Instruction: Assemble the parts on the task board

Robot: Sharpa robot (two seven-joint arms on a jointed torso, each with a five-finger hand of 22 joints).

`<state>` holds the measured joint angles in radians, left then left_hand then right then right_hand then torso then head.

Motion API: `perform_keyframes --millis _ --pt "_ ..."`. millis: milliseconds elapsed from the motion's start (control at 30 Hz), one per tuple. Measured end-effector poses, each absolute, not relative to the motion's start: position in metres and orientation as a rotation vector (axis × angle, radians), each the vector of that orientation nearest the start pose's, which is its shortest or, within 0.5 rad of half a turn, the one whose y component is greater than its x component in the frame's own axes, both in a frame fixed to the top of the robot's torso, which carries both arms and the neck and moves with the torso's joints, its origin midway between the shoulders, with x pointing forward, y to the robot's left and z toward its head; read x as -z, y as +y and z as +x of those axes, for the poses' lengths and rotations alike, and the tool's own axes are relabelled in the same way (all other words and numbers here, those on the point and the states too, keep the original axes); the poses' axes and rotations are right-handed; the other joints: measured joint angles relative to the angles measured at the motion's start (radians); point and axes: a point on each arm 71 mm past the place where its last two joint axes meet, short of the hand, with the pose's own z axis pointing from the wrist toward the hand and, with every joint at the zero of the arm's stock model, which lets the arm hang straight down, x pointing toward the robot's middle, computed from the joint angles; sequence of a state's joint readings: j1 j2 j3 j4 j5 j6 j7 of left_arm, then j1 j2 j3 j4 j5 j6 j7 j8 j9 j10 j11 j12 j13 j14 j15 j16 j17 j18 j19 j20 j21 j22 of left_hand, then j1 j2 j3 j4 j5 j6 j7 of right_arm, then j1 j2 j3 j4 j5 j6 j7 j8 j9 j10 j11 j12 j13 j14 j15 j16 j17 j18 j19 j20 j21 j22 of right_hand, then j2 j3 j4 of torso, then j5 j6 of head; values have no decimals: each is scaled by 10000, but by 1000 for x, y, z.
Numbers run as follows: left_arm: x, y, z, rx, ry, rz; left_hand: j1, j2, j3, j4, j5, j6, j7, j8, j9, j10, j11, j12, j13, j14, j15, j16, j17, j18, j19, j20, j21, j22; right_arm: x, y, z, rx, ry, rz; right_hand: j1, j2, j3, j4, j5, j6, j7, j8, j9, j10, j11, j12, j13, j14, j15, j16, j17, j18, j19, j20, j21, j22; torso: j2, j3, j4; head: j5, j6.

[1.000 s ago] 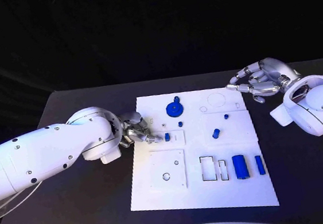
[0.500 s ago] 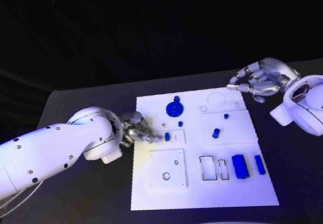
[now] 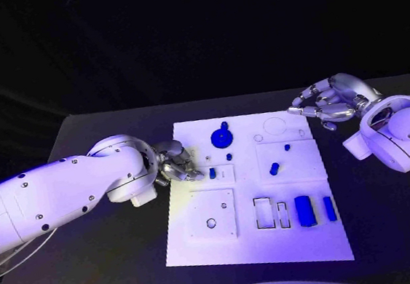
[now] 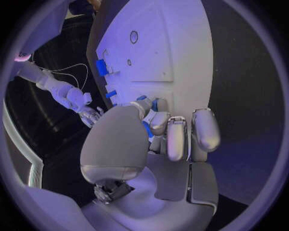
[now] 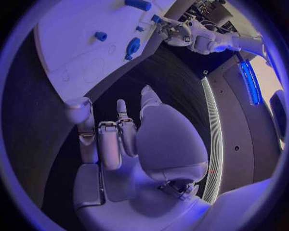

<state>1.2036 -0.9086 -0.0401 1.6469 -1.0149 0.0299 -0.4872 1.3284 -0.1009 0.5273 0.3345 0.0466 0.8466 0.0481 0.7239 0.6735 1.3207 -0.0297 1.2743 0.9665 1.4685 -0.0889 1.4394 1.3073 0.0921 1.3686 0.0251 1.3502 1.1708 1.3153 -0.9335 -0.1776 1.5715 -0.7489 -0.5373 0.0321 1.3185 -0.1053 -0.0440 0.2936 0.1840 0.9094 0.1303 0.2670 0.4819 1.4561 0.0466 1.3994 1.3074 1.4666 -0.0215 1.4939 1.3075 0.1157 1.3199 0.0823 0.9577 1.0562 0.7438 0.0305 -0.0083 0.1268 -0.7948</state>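
Board (image 3: 254, 248), a white task plate, lies in the middle of the black bench (image 3: 100, 278), long side running away from the robot, with dark bench surface showing along all four of its edges. Left robot hand (image 3: 175, 165) sits at the board's left edge, fingers curled together over the small square plate there; in the left wrist view a small blue part (image 4: 146, 129) shows beyond the fingertips (image 4: 159, 122), but this hand grips nothing. Just beside those fingers on the board stands a short blue peg (image 3: 212, 173). Right robot hand (image 3: 329, 105) hangs above the bench just off the board's far right corner, fingers bent but apart, holding nothing, clear of the board. Far end of the board carries a round blue disc with a knob (image 3: 221, 138), a tiny blue stud (image 3: 228, 156) near it, and faint circular outlines toward the right corner. Mid-board: a small blue stud (image 3: 286, 147) and a slanted blue pin (image 3: 274, 169), well apart from the left hand. Near end: a raised square plate with a hole (image 3: 210, 219), two empty rectangular slots (image 3: 264, 210), then a thick blue block (image 3: 304, 211) and a thin blue bar (image 3: 330, 208) side by side near the right edge. Left forearm (image 3: 55, 200) crosses the bench left of the board; the bench strip on the right has the right arm's hand, wrist and forearm above it.
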Motion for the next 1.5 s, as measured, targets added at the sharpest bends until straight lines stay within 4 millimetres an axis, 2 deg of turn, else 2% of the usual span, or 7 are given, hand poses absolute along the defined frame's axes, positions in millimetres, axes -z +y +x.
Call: perform_keyframes --millis 300,500,833,867,1067,1133,1500 --pt "213 212 454 5590 22763 -2845 -143 -143 441 -43 -1 -14 19 71 77 0 0 0 -36 0 0 0 0 0 0 0 0 -1 172 -248 483 -8816 15959 5172 0 0 0 0 0 0 0 0 0 0 0 0 0 0 0 0 -1 0 0 0 0 -1 0 6 -2 0 -1" --pt "213 214 455 5697 22856 -3091 -433 -406 986 -228 -3 -49 56 261 213 -1 1 0 -144 -36 35 0 0 -1 0 0 0 7 172 -248 483 -8808 15965 5178 0 0 0 0 0 0 0 0 0 0 0 0 0 0 0 0 -1 -1 0 0 0 -2 0 4 -6 -8 1" --pt "214 216 456 5852 23070 -3398 -743 -519 1314 -311 -4 -107 35 471 335 -1 1 -49 -175 -36 35 0 0 0 0 0 0 7 173 -248 483 -8802 15970 5183 0 0 -29 -30 0 0 0 0 9 0 0 0 0 0 0 0 -1 0 0 0 0 -1 0 3 -3 -23 0" --pt "214 216 456 5863 23087 -3407 -802 -561 1553 -546 -4 -108 36 487 340 -1 1 -49 -189 -35 35 0 0 0 0 -1 0 11 173 -248 483 -8801 15970 5183 0 0 -29 -30 0 0 0 -1 9 0 0 0 0 0 0 0 -2 0 0 0 0 3 0 4 -2 -24 -1" --pt "214 216 456 5896 23164 -3440 -963 -642 1603 -518 -5 -124 52 543 358 -1 1 -49 -215 -36 35 0 0 -1 1 -1 0 18 173 -248 483 -8799 15971 5185 0 0 -29 -30 0 0 0 -1 8 0 0 0 0 0 0 0 -2 0 0 0 0 5 0 4 0 -26 -4" --pt "214 216 456 5905 23184 -3440 -1052 -730 2039 -873 -12 -124 54 592 360 -1 1 -60 -215 -35 35 0 0 0 0 -1 0 24 173 -248 483 -8799 15971 5186 0 0 -29 -30 0 0 0 -1 8 0 0 0 0 0 0 0 -2 0 0 0 0 5 0 4 0 -26 -6" --pt "214 217 456 5910 23246 -3421 -1180 -703 2051 -866 1 -139 72 657 362 -1 1 -83 -257 -36 35 0 0 0 0 -1 1 81 173 -248 483 -8800 15971 5188 0 0 -29 -30 0 0 0 -1 7 0 0 0 0 0 0 0 6 0 0 0 0 4 0 6 -1 -22 -11"
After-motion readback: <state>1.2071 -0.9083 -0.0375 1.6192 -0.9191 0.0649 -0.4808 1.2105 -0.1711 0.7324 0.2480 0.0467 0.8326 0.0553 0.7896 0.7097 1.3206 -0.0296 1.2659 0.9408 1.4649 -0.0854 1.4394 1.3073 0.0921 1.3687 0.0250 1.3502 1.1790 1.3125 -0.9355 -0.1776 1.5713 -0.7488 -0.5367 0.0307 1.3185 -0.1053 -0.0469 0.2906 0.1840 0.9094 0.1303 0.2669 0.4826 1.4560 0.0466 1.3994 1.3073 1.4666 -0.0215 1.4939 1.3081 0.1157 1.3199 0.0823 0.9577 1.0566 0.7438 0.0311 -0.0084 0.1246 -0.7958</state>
